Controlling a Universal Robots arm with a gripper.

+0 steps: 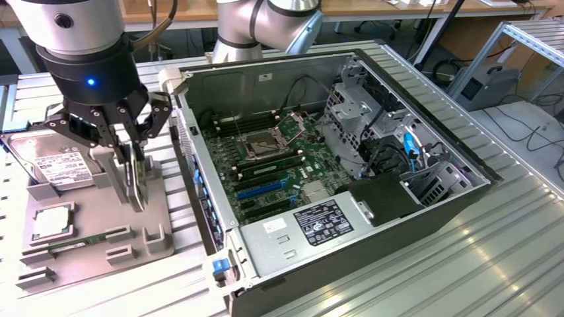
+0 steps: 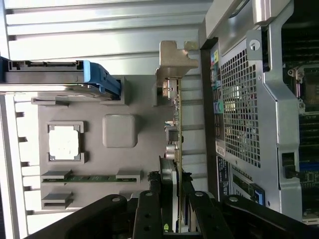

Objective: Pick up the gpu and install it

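Note:
The gpu (image 1: 135,186) is a thin dark card standing on edge over the grey fixture tray (image 1: 88,264), just off the open computer case's (image 1: 216,198) side on the exterior view's left. My gripper (image 1: 129,157) points straight down and is shut on the card's upper edge, one finger on each face. In the wrist view the gpu (image 2: 175,117) runs edge-on away from my gripper (image 2: 173,180), ending in its silvery bracket (image 2: 174,57). Whether its lower edge still touches the tray I cannot tell.
On the tray lie a silver hard drive (image 1: 57,166), a processor chip (image 1: 51,222) and a green memory stick (image 1: 84,242). Inside the case, the motherboard (image 1: 264,165) has blue expansion slots (image 1: 260,188), with a drive cage (image 1: 361,112) and a black box (image 1: 387,198) beside it.

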